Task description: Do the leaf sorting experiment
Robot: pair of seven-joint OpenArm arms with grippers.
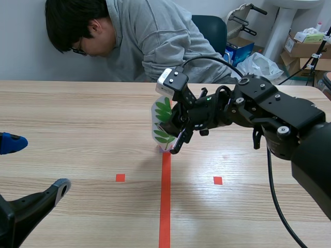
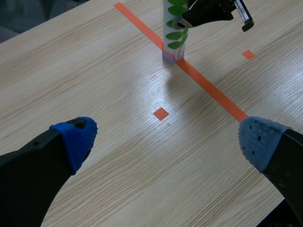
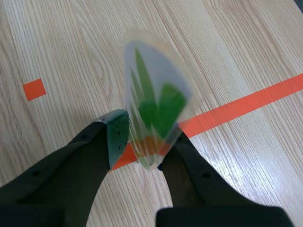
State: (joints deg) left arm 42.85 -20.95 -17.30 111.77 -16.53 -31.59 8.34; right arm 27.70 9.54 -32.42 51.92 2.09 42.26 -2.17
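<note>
- The leaf card [image 1: 162,121], a clear laminated piece printed with green leaves, stands upright partway along the long tape line [image 1: 165,206]; its lower edge seems to rest on the line, though actual contact with the wood is hard to confirm; the right wrist view suggests more than one sheet, but I cannot tell how many
- The right gripper [image 1: 173,137] reaches in over the middle part of the tape line; its fingers are around the leaf card low down and still closing, so it does not yet have a firm pinch on it
- The left gripper [image 2: 165,142] hangs low, well to the left of the tape line and nearer the robot than the line's middle; its blue-padded fingers are spread wide with nothing between them
- Two small tape squares flank the tape line, one to the left [image 1: 120,177] and one to the right [image 1: 217,180]; no leaf lies on or near either one
- A person [image 1: 129,41] in a grey top sits beyond the far end of the tape line, leaning over the table edge; no hand of theirs shows near the card
- Progress, as I judge it: early; the card is being grasped and set at the line, but nothing is laid out on either side of the tape line, so no sorting shows as done; left to do, by my reading, is to place each leaf on its proper side; which side this one belongs to the pictures do not say
</note>
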